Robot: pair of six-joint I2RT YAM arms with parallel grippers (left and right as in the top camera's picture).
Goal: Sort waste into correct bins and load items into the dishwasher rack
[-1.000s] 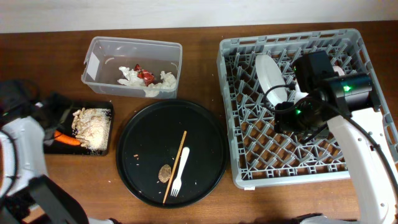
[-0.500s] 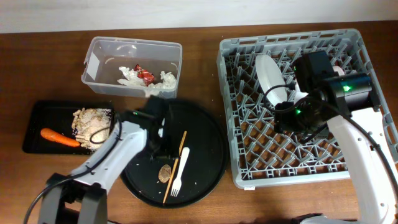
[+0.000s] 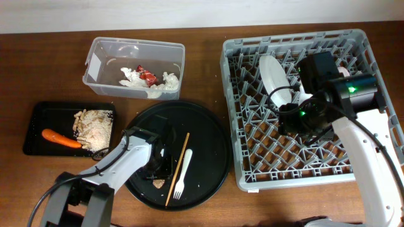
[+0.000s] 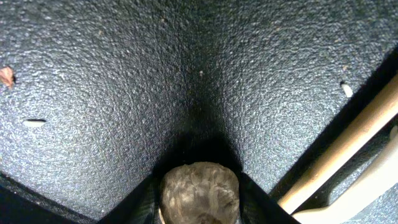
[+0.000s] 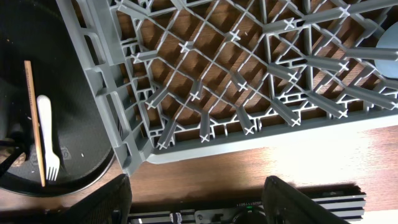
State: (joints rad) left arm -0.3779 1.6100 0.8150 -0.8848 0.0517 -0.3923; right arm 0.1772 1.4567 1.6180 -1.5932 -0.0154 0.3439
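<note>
One white label (image 3: 93,64) on the clear tub (image 3: 136,41)

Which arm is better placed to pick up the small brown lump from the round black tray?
Left. The left gripper sits on the round black tray with the brown lump between its fingers; the right gripper hangs over the dishwasher rack, empty.

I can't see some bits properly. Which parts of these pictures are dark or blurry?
Left wrist view: a dark shadow pools just above the brown lump, and the wooden stick looks a bit soft. Right wrist view: the rack is sharp, but the fingers at the bottom are dark blurs. Overhead view: evenly lit.
</note>
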